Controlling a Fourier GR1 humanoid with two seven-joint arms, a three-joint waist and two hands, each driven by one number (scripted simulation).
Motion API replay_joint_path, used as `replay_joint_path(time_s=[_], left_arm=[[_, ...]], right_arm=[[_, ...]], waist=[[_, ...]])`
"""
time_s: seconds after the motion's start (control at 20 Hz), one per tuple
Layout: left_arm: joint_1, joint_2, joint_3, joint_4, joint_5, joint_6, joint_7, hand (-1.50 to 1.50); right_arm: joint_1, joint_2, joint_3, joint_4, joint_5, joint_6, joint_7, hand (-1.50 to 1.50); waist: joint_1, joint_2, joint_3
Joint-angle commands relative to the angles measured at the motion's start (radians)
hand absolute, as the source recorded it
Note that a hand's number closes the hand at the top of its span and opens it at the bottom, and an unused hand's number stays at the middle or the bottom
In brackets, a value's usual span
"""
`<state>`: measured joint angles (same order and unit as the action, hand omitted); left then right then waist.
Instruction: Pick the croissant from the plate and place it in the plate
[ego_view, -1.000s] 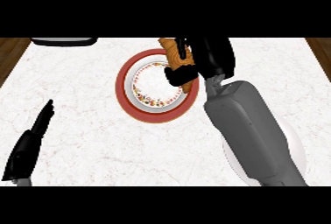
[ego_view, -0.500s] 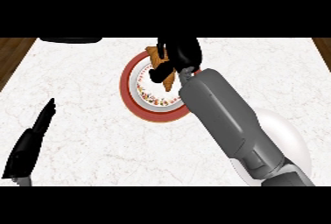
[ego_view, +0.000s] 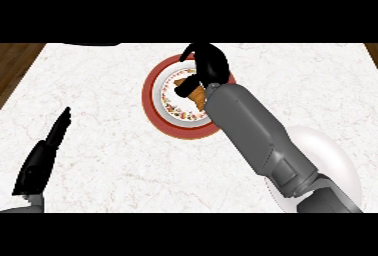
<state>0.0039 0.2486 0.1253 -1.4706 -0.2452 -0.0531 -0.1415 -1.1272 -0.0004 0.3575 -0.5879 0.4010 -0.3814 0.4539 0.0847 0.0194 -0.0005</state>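
**Right hand clamped on croissant over red-rimmed plate**

Right hand (ego_view: 208, 62) sits over the far half of the red-rimmed plate (ego_view: 156, 107), black fingers curled down and thumb hooked in from the near-left side, closed around the croissant (ego_view: 196, 93). The croissant's far-left tip shows, and its near end, a brown-orange wedge poking out below the hand, over the plate's patterned white centre. Can't tell whether the croissant touches the plate surface or is lifted off it; the hand hides the rest.

Right forearm (ego_view: 255, 132) runs from the hand toward the near-right, grey, crossing the plate's right side and covering that part of the rim. Plate's left rim and near rim stay visible, dark red band around a white middle with a ring of small speckled decoration.

Near-right of the red-rimmed plate, well apart from it, lies the white plate (ego_view: 336, 162), plain, partly covered by the forearm and elbow. Nothing visible on its exposed part.

Left hand (ego_view: 46, 152) is well left and nearer than the red-rimmed plate, close to the counter's left edge, fingers straight and together pointing away, released, holding nothing, not touching any object. Its grey wrist shows at the bottom-left corner.

White marbled counter (ego_view: 111, 75) is under all of it; brown wood shows beyond the counter's left and right edges. A dark object (ego_view: 92, 44) is cut off at the far edge, far-left of the red-rimmed plate; can't identify it.
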Motion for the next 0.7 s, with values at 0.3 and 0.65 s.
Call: replay_joint_path(time_s=[0.3,0.65], left_arm=[[-0.013,-0.027,-0.017,0.004,-0.017,0.015,0.016,0.00],[0.035,0.029,0.050,-0.062,0.025,-0.019,0.062,0.00]], right_arm=[[0.004,0.000,-0.044,0.028,-0.191,-0.295,-0.196,-1.50],[0.060,-0.006,-0.179,0.003,-0.264,-0.425,-0.284,-1.50]], waist=[[-0.018,0.001,0.001],[-0.058,-0.013,0.002]])
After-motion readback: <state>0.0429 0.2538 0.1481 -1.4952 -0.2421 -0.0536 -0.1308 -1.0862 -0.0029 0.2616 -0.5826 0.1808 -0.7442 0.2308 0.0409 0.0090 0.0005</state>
